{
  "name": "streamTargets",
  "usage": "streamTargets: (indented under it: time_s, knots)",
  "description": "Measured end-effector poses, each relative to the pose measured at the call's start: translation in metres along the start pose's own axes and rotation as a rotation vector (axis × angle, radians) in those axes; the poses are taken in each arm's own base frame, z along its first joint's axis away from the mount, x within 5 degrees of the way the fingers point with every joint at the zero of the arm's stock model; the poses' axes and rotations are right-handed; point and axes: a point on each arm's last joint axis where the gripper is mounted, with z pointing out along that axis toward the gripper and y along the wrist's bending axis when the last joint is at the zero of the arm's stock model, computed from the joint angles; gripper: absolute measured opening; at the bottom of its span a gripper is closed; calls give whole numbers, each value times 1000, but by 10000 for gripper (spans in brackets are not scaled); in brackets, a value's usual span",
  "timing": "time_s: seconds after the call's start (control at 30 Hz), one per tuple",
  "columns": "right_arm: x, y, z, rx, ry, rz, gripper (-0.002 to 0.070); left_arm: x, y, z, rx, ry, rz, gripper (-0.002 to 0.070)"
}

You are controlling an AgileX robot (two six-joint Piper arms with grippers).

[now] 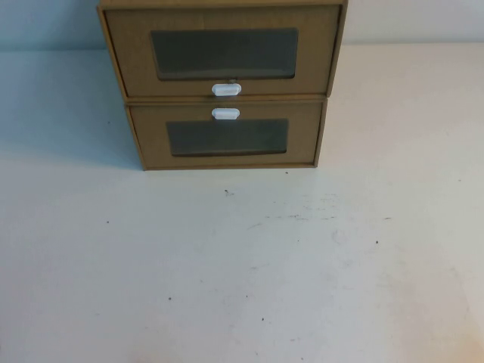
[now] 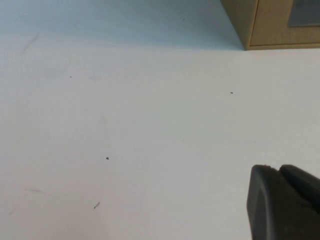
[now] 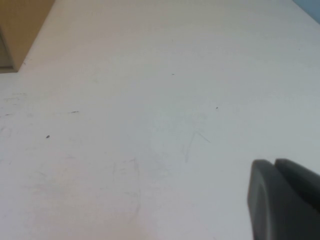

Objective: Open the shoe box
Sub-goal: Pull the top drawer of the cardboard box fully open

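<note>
Left gripper [image 2: 279,172] and right gripper [image 3: 275,167] are hovering closed over the table [image 1: 242,287], far from the shoe box [image 1: 227,138]; we are advising opening one for its handle [image 1: 225,113].

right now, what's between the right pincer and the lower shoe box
Only bare table, in the right wrist view, from the right pincer to the lower shoe box. The left pincer hangs over table too, short of the box.

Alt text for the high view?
Two stacked brown shoe boxes, each with a dark window and white handle, look closed on a white table's far side. The left gripper and right gripper are out of frame; wrist views show both shut above the table.
</note>
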Motion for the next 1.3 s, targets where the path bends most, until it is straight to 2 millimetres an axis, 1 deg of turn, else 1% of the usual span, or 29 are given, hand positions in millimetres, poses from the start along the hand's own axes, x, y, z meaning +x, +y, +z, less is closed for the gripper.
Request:
streamTargets:
  time_s: [0.77,0.9,1.0,1.17,1.23,1.3]
  knots:
    - [0,0,0,0,0,0,-14,-3,0,0,-2,-30,0,-5]
    - [0,0,0,0,0,0,-13,-5,-1,0,8,-53,-31,-5]
    - [0,0,0,0,0,0,-13,-9,-2,0,34,-92,-149,-5]
    - [0,0,0,0,0,0,-13,-21,-4,-3,104,-220,-517,-5]
    - [0,0,0,0,0,0,-13,-25,-3,-4,115,-265,-603,-5]
    - [0,0,0,0,0,0,-13,-29,-1,-5,115,-309,-645,-5]
